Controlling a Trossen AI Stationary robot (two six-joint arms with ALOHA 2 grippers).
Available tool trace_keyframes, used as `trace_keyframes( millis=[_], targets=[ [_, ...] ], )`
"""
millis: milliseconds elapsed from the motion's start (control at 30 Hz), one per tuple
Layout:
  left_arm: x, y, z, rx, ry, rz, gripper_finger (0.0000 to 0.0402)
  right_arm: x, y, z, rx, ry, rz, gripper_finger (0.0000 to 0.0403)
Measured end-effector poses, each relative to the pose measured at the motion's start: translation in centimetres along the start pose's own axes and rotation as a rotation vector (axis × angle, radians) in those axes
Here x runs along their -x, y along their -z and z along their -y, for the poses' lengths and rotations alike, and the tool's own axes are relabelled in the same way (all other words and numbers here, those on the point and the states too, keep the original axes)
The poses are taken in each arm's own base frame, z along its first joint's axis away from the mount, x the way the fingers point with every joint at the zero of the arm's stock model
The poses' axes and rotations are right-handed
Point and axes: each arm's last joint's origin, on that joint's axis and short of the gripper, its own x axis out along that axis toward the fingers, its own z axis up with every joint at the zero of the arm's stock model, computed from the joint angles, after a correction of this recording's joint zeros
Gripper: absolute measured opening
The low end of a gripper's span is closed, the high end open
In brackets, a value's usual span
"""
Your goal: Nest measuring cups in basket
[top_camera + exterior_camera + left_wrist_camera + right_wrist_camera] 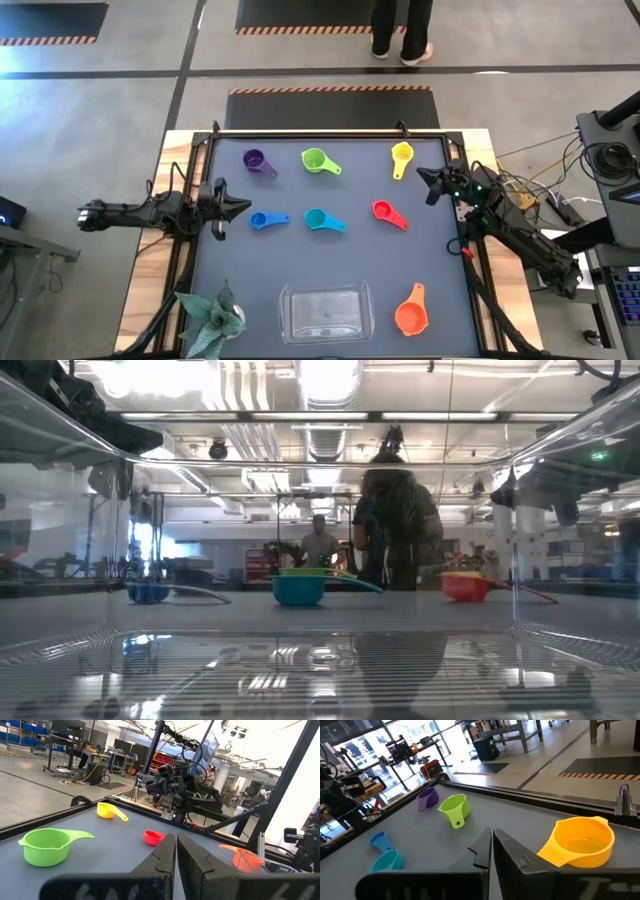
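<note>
On the table [200, 330] the clear basket [325, 311] lies at the near edge with its long axis left to right, the orange cup [411, 318] beside it has its handle pointing away, and both the left gripper [232, 207] and right gripper [425, 178] keep their jaws pressed together, holding nothing.

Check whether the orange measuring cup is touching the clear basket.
Apart. In the high view the orange measuring cup sits to the right of the clear basket, with a strip of bare dark table between the cup and the basket's right wall.
</note>
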Motion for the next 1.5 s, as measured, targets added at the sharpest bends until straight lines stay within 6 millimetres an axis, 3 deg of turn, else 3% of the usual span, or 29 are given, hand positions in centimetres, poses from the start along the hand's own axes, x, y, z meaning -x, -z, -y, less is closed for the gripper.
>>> trace_keyframes(
  millis=[1033,1500],
  targets=[
    [0.0,0.0,0.0,0.0,0.0,0.001,0.0,0.0,0.0,0.0,0.0,-0.001,0.004,0.0009],
    [0.0,0.0,0.0,0.0,0.0,0.001,0.0,0.5,-2.8,-1.1,-0.063,-0.125,0.292,0.0009]
  ],
)
